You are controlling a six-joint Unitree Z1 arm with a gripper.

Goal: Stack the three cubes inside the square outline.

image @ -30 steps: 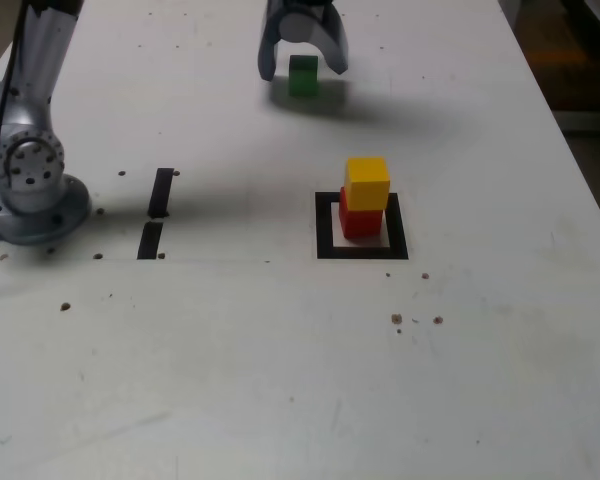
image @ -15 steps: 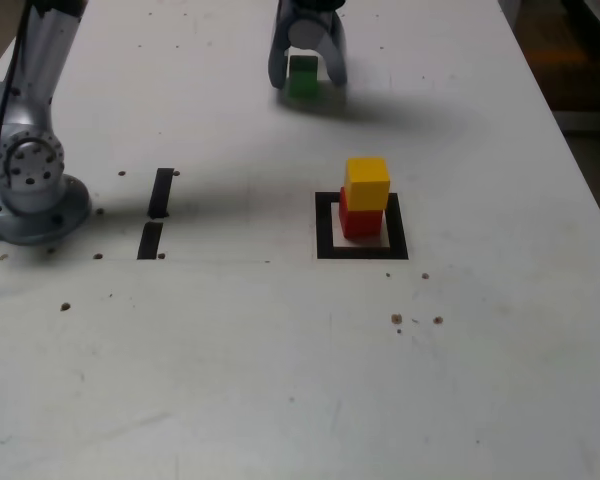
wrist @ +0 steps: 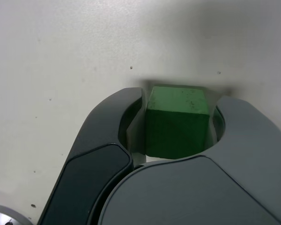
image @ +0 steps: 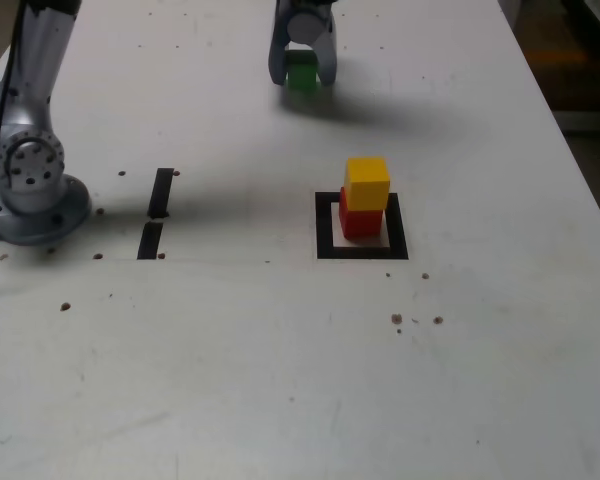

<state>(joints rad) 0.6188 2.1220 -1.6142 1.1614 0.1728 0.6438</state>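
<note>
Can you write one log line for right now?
gripper: jaws around green cube | yellow cube: on red cube | red cube: inside square outline

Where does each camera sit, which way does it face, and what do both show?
Exterior view: off the arm, looks down over the table at the square outline; the arm and the pincer show.
Wrist view: on the wrist, looks past the pincer's two fingers down at the table.
Shared: pincer, table, green cube between the fingers.
</note>
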